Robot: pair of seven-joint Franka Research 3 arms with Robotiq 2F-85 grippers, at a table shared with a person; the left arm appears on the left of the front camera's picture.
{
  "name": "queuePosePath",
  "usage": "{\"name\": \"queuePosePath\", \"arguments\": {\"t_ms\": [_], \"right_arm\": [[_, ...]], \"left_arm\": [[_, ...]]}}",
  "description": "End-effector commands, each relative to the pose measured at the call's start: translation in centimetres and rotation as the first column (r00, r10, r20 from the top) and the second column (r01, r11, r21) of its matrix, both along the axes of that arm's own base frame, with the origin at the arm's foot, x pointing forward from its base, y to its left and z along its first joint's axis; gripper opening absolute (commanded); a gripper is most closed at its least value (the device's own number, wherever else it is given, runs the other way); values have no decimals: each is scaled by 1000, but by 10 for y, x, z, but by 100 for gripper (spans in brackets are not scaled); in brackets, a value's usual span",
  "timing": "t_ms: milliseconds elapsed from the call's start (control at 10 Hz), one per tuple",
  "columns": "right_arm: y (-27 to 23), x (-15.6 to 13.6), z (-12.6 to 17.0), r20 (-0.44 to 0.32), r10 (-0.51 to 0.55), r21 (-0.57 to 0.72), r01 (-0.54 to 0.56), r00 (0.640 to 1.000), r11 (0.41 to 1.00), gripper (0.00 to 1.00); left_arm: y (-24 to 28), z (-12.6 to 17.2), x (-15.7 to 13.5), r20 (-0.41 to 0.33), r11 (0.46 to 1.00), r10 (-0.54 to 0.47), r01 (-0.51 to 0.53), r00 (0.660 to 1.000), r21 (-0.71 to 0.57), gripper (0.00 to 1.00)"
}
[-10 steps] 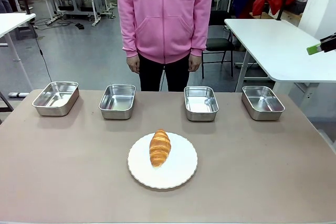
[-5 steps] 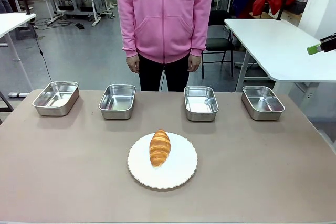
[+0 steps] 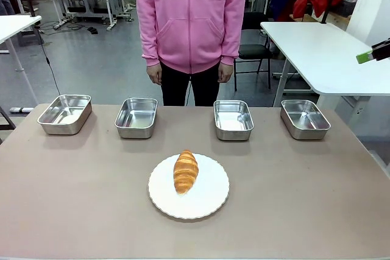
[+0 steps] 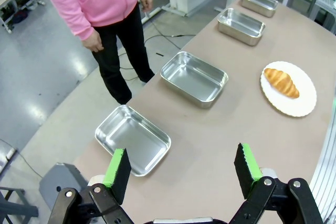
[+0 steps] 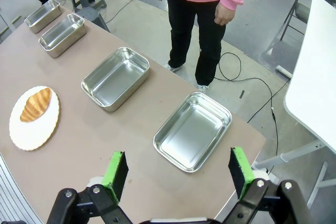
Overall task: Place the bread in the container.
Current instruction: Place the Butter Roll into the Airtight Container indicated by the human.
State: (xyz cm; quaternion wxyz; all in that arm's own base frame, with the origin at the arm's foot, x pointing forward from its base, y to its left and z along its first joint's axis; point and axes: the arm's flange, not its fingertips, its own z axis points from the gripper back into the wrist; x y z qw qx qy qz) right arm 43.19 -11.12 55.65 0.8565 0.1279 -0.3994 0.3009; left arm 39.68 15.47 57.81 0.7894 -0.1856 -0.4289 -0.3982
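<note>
The bread, a golden-brown croissant, lies on a round white plate at the middle of the table. Behind it stand several alike steel containers in a row, among them one at the far left and one at the far right; all look empty. My left gripper hangs open high over the table's left end, above a container, with the bread far off. Above the right end, over another container, my right gripper is open too, the bread at its left.
A person in a pink hoodie stands at the far edge, hands down at the sides. A green fingertip shows at the right edge of the front view. A white table stands off to the right. Bare tabletop surrounds the plate.
</note>
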Motion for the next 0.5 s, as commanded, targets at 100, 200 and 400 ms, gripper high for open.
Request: {"name": "queuePosePath", "arguments": {"t_ms": [100, 200, 400], "right_arm": [[1, 1, 0, 10, 7, 15, -7, 1000, 1000, 100], [1, 1, 0, 10, 7, 15, -7, 1000, 1000, 100], [1, 1, 0, 10, 7, 15, -7, 1000, 1000, 100]], "left_arm": [[0, 0, 1, 10, 1000, -2, 2, 1000, -1, 100], [0, 0, 1, 10, 1000, -2, 2, 1000, -1, 100], [0, 0, 1, 10, 1000, -2, 2, 1000, -1, 100]]}}
